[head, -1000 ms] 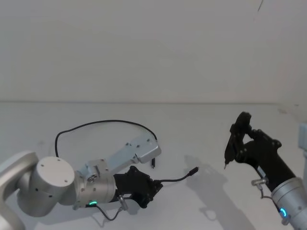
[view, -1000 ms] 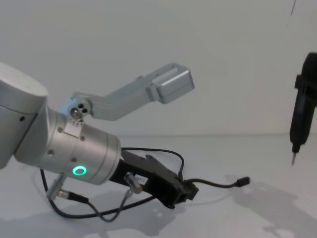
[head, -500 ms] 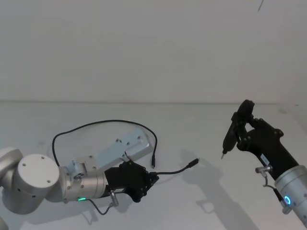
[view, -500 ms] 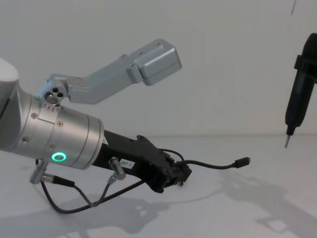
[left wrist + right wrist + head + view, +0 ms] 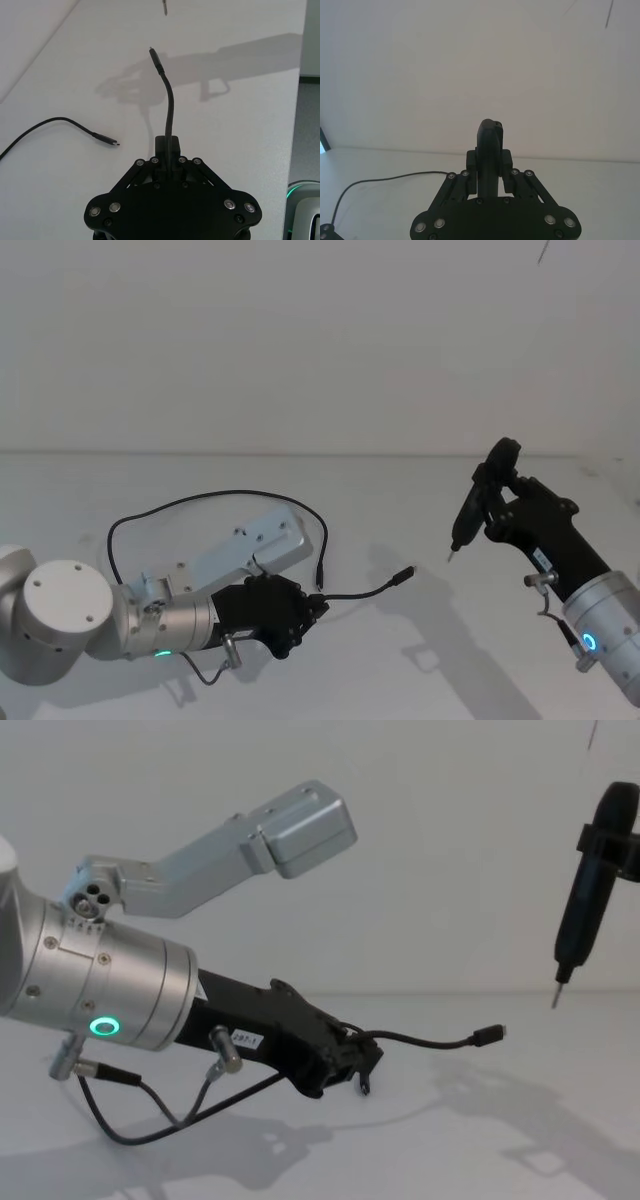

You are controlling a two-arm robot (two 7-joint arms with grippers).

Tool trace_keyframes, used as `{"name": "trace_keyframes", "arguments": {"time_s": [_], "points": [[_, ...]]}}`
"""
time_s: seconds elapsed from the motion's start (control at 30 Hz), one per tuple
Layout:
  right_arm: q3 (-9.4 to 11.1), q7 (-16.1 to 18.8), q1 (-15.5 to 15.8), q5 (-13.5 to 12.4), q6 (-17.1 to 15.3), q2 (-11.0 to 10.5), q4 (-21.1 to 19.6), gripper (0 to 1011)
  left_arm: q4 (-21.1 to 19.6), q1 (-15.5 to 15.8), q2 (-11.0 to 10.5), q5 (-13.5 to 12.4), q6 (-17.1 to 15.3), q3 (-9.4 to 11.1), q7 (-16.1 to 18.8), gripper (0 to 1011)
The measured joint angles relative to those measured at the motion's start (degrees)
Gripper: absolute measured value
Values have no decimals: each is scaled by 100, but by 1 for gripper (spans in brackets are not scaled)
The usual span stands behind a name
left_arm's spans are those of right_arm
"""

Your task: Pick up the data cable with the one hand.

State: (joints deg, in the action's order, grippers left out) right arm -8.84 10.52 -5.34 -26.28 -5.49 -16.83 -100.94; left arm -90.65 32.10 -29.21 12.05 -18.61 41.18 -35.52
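Left gripper (image 5: 302, 612), lower centre, fingers clamped on cable (image 5: 170, 110), plug end free. Right gripper (image 5: 496, 498), right edge, closed round pointed tool (image 5: 461, 531).

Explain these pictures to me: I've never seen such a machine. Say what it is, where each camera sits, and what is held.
This is a two-armed robot. One picture looks down from its head, one across from its chest, one comes from each wrist. The left gripper, black on a silver wrist, has its jaws shut on the data cable, a thin black cord; one plug end sticks out forward, the rest loops over the white table. The right gripper hangs raised on the right, apart from the cable.
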Motion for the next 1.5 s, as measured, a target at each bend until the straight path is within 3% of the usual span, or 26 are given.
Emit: {"name": "trace_keyframes", "arguments": {"time_s": [1.5], "points": [[-326, 231, -412, -382, 41, -5, 588, 279, -55, -15, -50, -5, 65, -27, -15, 36]]}}
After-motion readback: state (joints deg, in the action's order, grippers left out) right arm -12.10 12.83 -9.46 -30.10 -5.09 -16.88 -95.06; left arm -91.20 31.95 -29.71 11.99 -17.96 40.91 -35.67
